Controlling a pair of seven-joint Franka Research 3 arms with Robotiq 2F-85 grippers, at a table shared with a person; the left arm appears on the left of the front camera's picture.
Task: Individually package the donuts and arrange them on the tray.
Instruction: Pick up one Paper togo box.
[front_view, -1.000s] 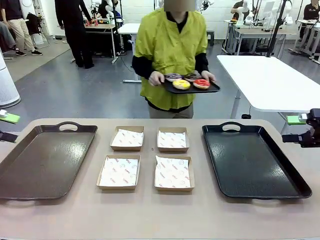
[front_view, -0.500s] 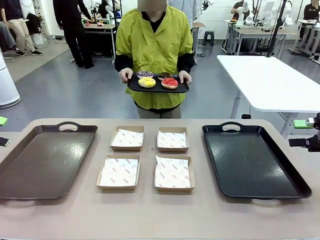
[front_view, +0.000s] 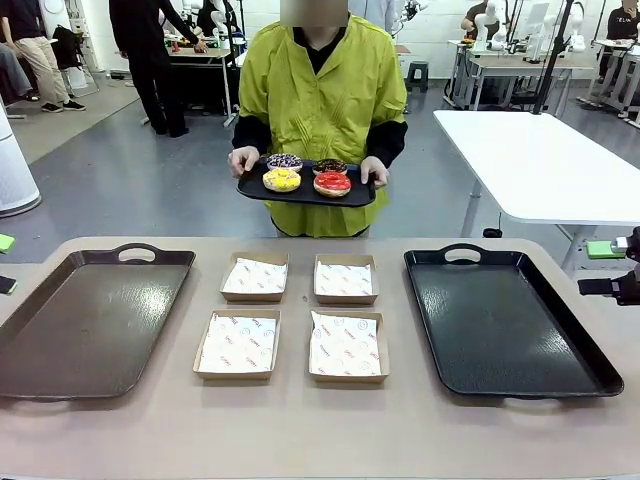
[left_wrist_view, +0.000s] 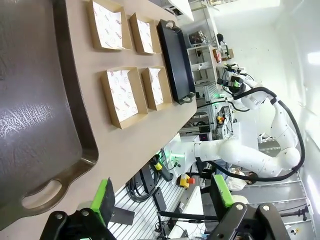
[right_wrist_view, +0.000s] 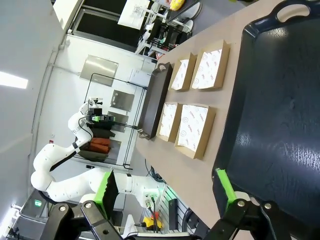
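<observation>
Donuts on person's tray beyond table. Left end effector, right end effector: wide, empty.

Sheen on the trays, matt card and tabletop

Past the left gripper and its smooth green pads (plastic, by the look) lies the brown tray, fine-grained with a soft sheen. The black tray, by the right gripper, is pebbled and glossier. Beyond both pairs of fingers, the boxes are matt brown cardboard lined with white printed paper, on a matt beige table. Farther off, the red donut has glossy icing.
</observation>
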